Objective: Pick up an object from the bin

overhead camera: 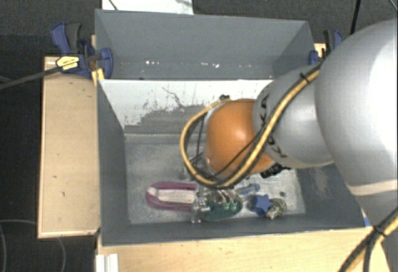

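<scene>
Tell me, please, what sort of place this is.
Probably a robotics lab's grasping test cell: a grey metal bin, a robot arm reaching into it, and small loose things, such as a purple loop, on its floor.

The grey metal bin (pixel 112 159) has sloped walls and a scuffed flat floor. Four items lie on the floor along its near edge: a purple U-shaped piece (pixel 169 195) left of centre, a green item (pixel 224 208) just beside it, then a blue piece (pixel 260 204) and a small dark item (pixel 276 209) toward the right.
</scene>
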Robot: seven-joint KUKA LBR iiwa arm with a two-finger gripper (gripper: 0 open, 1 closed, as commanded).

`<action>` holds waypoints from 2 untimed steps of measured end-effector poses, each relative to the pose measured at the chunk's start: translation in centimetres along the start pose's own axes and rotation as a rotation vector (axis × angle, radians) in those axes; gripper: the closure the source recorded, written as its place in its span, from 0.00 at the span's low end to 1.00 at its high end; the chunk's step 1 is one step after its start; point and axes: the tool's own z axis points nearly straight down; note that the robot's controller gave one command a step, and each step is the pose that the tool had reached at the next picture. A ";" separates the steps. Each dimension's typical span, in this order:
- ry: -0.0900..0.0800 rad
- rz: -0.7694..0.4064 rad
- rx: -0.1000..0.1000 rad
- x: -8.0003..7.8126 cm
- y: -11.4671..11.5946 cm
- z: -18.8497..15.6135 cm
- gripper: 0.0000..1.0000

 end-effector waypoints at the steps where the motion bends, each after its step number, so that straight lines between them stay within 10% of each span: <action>1: -0.005 0.005 -0.001 -0.2 0.1 -0.4 1.00; 2: 0.001 -0.584 0.001 0.3 1.4 -17.8 1.00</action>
